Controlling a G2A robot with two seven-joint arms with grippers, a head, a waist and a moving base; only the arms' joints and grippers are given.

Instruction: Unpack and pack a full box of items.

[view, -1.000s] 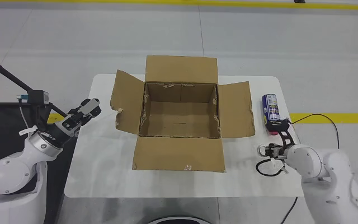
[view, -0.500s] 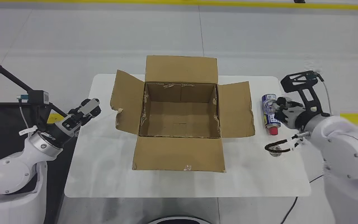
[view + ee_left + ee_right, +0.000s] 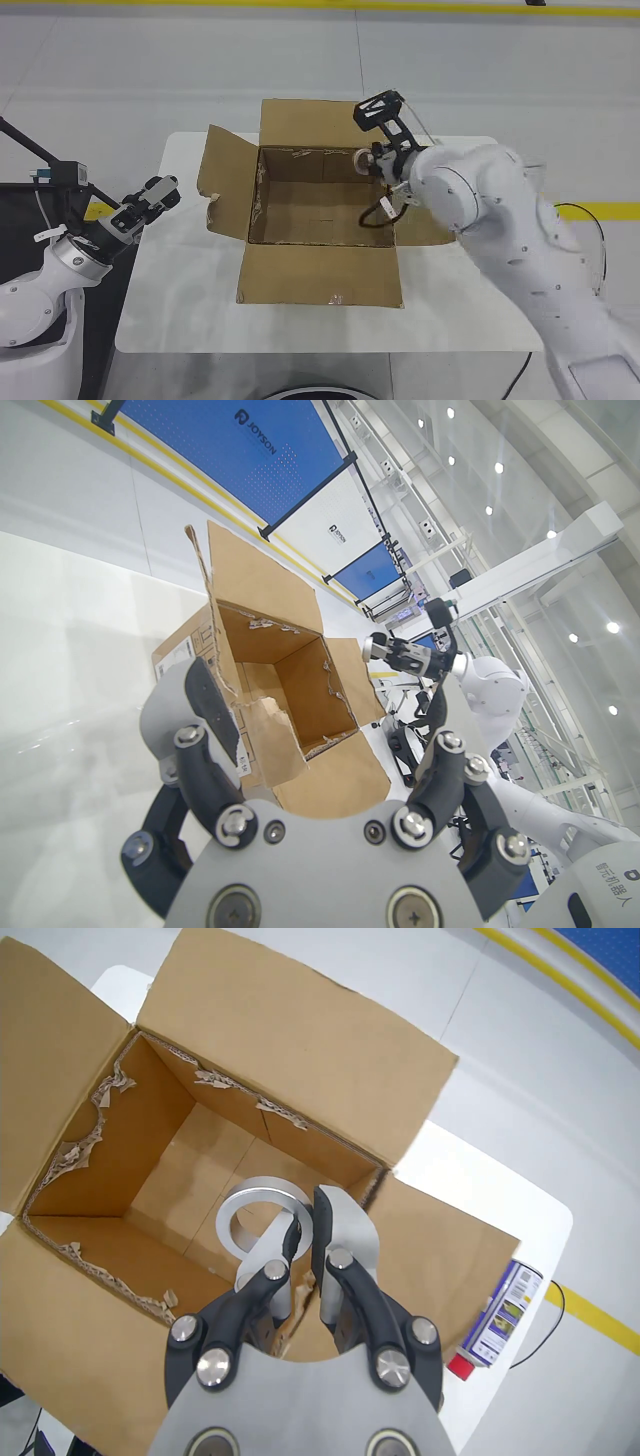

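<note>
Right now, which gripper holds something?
The right gripper, shut on a silver ring over the box; the left gripper is open, empty.

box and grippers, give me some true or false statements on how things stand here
The box stands open on the table. True.
The right gripper is shut on a silver ring over the box. True.
The left gripper is shut on a flap of the box. False: it is open and empty, apart from the box.
The spray can lies inside the box. False: it lies on the table beside the box.
</note>
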